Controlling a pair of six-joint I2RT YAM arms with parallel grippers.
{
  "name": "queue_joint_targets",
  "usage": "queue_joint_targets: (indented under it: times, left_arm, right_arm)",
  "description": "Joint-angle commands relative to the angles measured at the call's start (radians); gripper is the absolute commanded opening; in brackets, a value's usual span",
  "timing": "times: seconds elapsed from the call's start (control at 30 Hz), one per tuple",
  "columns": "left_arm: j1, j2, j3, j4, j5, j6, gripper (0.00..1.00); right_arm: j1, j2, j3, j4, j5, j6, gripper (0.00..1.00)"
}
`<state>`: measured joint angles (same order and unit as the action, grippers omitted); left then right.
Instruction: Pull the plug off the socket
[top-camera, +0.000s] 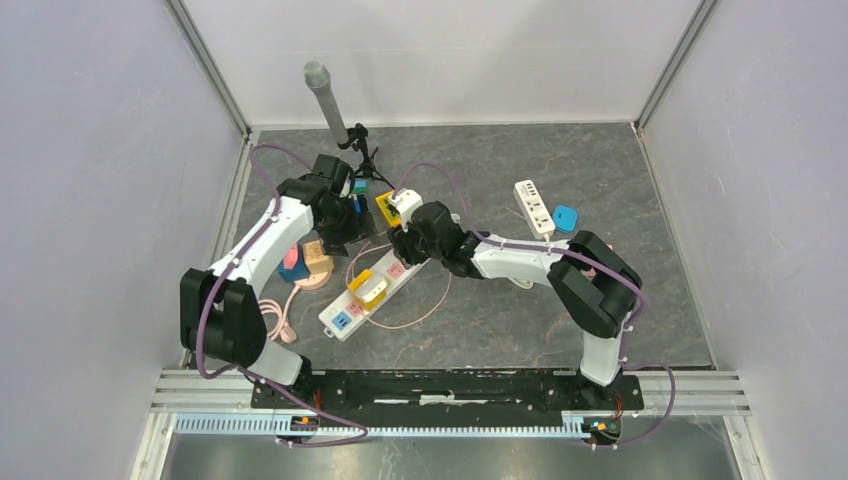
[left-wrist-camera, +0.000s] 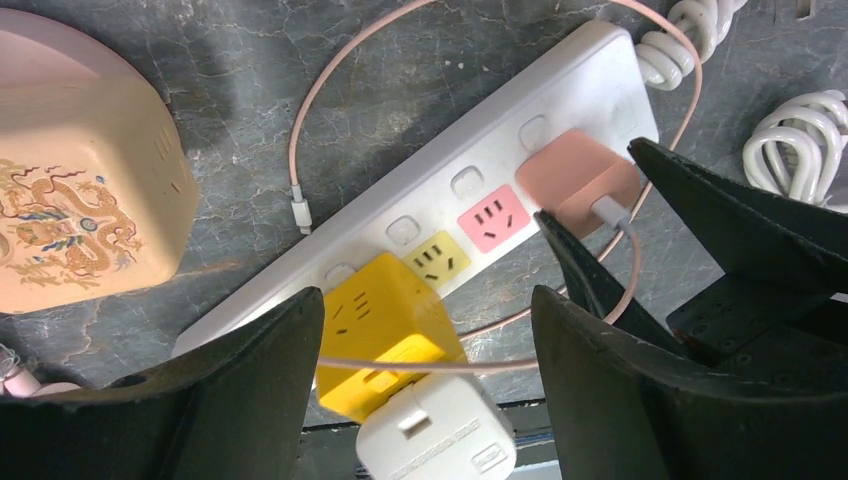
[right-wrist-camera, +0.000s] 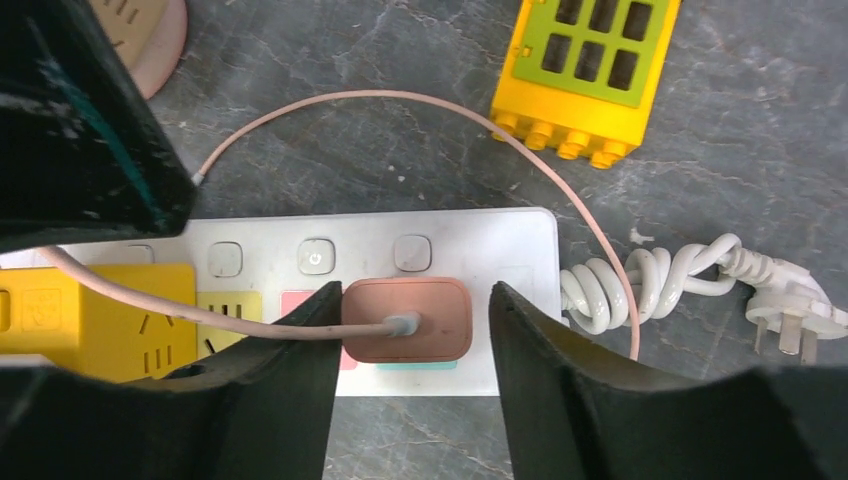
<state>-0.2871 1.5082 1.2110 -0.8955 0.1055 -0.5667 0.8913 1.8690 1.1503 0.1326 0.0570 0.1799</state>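
A white power strip (top-camera: 345, 315) lies slanted on the dark table and also shows in the right wrist view (right-wrist-camera: 520, 250). A pink charger plug (right-wrist-camera: 405, 320) with a thin pink cable (right-wrist-camera: 400, 100) sits in the socket near the strip's cord end. It also shows in the left wrist view (left-wrist-camera: 585, 180). My right gripper (right-wrist-camera: 410, 350) is open and straddles this plug; its left finger is against the plug's side and the right finger stands apart. My left gripper (left-wrist-camera: 430, 390) is open and empty above a yellow cube adapter (left-wrist-camera: 390, 330) that carries a white plug (left-wrist-camera: 440, 435).
A peach cube socket with a dragon print (left-wrist-camera: 80, 190) stands left of the strip. A yellow-green toy block (right-wrist-camera: 585, 75) and the strip's coiled white cord (right-wrist-camera: 640, 285) lie beyond it. A second white strip (top-camera: 533, 207), a blue piece (top-camera: 565, 217) and a grey tube (top-camera: 325, 100) are farther back.
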Motion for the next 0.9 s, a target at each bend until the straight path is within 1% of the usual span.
queue_joint_targets:
  times: [0.0, 0.1, 0.23, 0.33, 0.4, 0.47, 0.53, 0.57, 0.67, 0.77, 0.87]
  left_arm:
    - [0.005, -0.006, 0.065, -0.031, 0.005, -0.033, 0.83]
    - [0.005, -0.010, 0.086, -0.031, 0.042, -0.022, 0.84]
    - [0.005, -0.012, 0.111, -0.029, 0.099, 0.001, 0.86]
    - [0.006, -0.013, 0.111, -0.030, 0.093, 0.011, 0.87]
    - [0.005, -0.010, 0.106, -0.029, 0.083, 0.016, 0.87]
    - [0.005, -0.008, 0.099, -0.029, 0.072, 0.018, 0.87]
    - [0.006, -0.004, 0.084, -0.025, 0.057, 0.020, 0.85]
    - [0.005, -0.003, 0.071, -0.022, 0.050, 0.019, 0.84]
    - [0.003, -0.008, 0.000, 0.005, 0.059, 0.015, 0.80]
    - [-0.007, -0.024, -0.093, 0.079, 0.140, -0.013, 0.80]
    - [-0.026, -0.042, -0.153, 0.152, 0.193, -0.051, 0.81]
  right_arm:
    - [-0.018, -0.022, 0.006, -0.055, 0.136, -0.140, 0.57]
    - [-0.043, -0.059, -0.030, -0.059, 0.133, -0.172, 0.56]
    - [-0.101, -0.113, -0.089, -0.080, 0.073, -0.223, 0.57]
    - [-0.144, -0.151, -0.138, -0.076, 0.007, -0.239, 0.57]
    - [-0.157, -0.160, -0.139, -0.085, -0.043, -0.237, 0.57]
    - [-0.158, -0.156, -0.115, -0.101, -0.092, -0.222, 0.64]
    - [-0.158, -0.154, -0.101, -0.099, -0.106, -0.187, 0.75]
    - [-0.158, -0.154, -0.098, -0.098, -0.110, -0.182, 0.78]
    - [-0.159, -0.165, -0.098, -0.090, -0.103, -0.113, 0.85]
    - [-0.159, -0.168, -0.102, -0.091, -0.079, -0.100, 0.85]
    - [-0.159, -0.144, -0.081, -0.114, -0.065, -0.114, 0.79]
